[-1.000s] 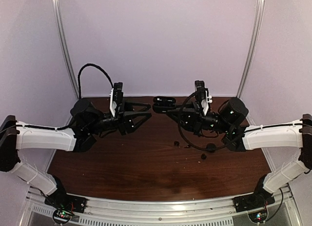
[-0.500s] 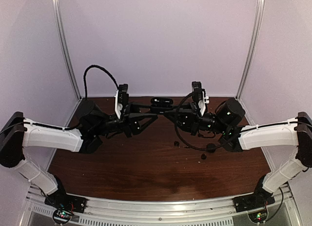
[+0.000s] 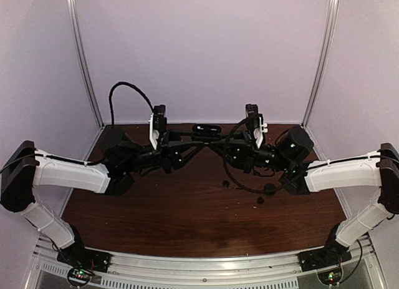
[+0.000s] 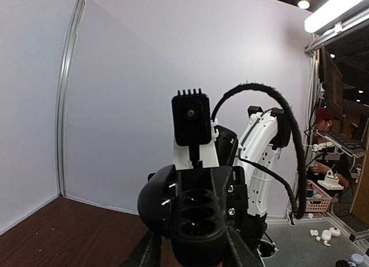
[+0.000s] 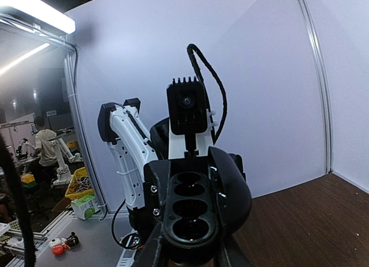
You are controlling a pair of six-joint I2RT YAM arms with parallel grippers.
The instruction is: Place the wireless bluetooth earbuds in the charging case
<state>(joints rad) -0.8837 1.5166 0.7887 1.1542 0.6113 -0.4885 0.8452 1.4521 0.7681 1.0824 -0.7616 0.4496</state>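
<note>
The charging case [image 3: 206, 130] hangs above the back of the table, lid swung open. My right gripper [image 3: 214, 139] is shut on one end of it. In the right wrist view the case [image 5: 190, 212] shows a row of round hollows, its lid [image 5: 233, 189] to the right. My left gripper [image 3: 194, 139] reaches its other end. In the left wrist view the case [image 4: 202, 218] lies between my left fingers [image 4: 239, 251], but contact is unclear. Two small black earbuds [image 3: 225, 183] [image 3: 260, 200] lie on the table under the right arm.
The brown table [image 3: 156, 220] is enclosed by white walls with metal posts [image 3: 84, 70]. A black cable loop [image 3: 249, 188] hangs from the right arm down to the table near the earbuds. The arm bases sit on a metal rail [image 3: 199, 264] at the near edge.
My left arm has moved right until its fingers flank the case's free end, and its jaws have narrowed. My right gripper shifted the case slightly, then held still.
</note>
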